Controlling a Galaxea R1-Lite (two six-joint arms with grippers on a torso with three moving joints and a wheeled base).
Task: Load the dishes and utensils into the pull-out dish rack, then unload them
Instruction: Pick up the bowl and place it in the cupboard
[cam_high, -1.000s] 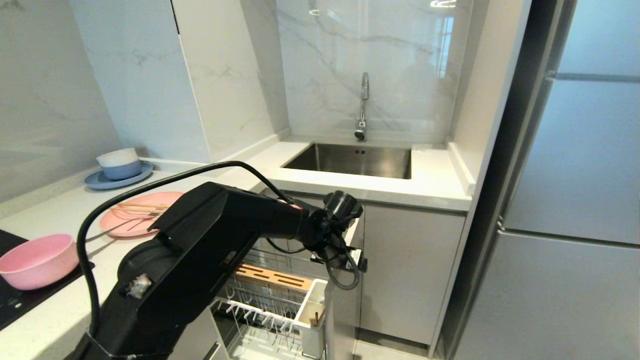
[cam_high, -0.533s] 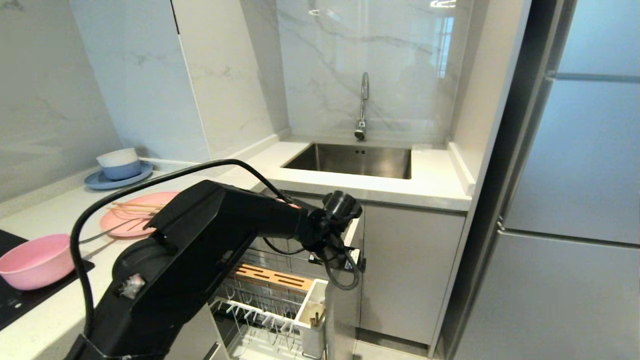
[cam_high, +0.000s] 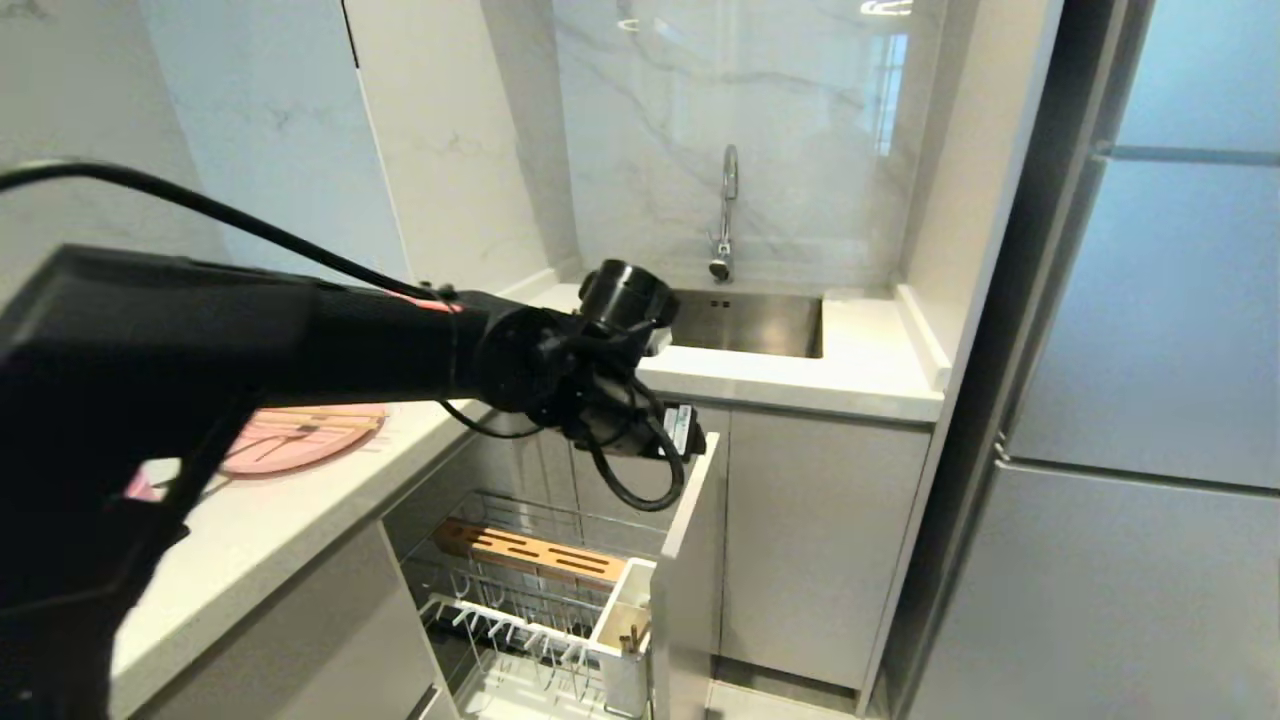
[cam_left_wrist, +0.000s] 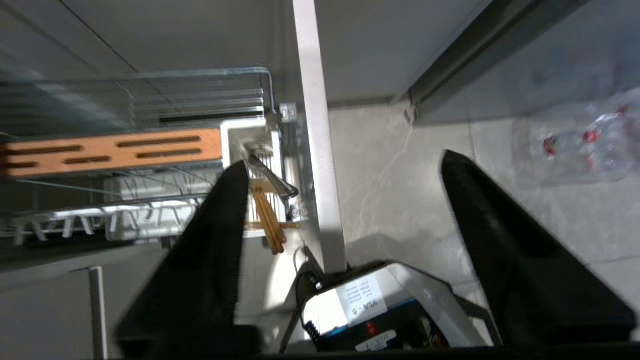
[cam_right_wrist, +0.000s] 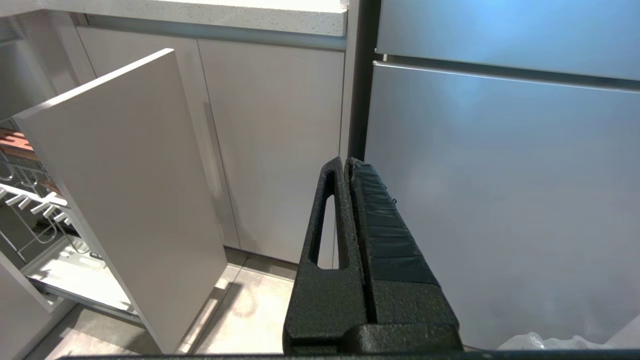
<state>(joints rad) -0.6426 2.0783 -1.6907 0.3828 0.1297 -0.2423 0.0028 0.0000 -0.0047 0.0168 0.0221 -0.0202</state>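
Left wrist view: gripper (cam_left_wrist: 345, 170) empty above chopsticks (cam_left_wrist: 267, 220)

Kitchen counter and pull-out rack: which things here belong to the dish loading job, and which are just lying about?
Part of the job:
- pull-out dish rack
- pink plate on the counter
- chopsticks and fork, standing in the rack's white utensil cup
- left gripper, jaws apart, empty, above the rack

Just lying about:
- sink
- faucet
- fridge

Steel sink (cam_high: 745, 322) set in white counter (cam_high: 800, 385), past the hand. Chrome tap (cam_high: 724, 215) behind it, marble wall (cam_high: 700, 120) beyond. Tall grey fridge (cam_high: 1150, 400) well off to the hand's right. Tiled floor (cam_left_wrist: 400, 190) beneath.
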